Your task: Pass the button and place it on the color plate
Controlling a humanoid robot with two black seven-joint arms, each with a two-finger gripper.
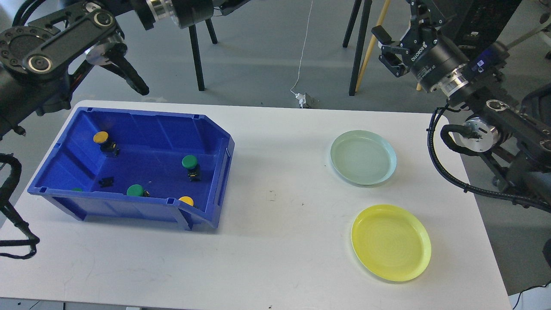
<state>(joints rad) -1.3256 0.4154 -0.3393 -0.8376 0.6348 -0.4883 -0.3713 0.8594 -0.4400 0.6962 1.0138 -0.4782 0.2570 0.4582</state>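
A blue bin (pixel 215 142) at the table's left holds several buttons: a yellow one (pixel 100 137) at the back, green ones (pixel 189 162) (pixel 135 190) and another yellow one (pixel 186 200) at the front wall. A pale green plate (pixel 363 157) and a yellow plate (pixel 391 242) lie empty at the right. My left arm (pixel 181 8) is raised above the bin's far side; its gripper runs past the top edge, so its fingertips and any load are hidden. My right gripper (pixel 396 21) is raised at the top right with its jaws apart and empty, far above the plates.
A small black part (pixel 106 181) lies loose in the bin. The white table (pixel 280 241) is bare between bin and plates. Behind the table stand black tripod legs (pixel 197 56), wooden poles (pixel 366 56) and a white cable (pixel 303 51) on the floor.
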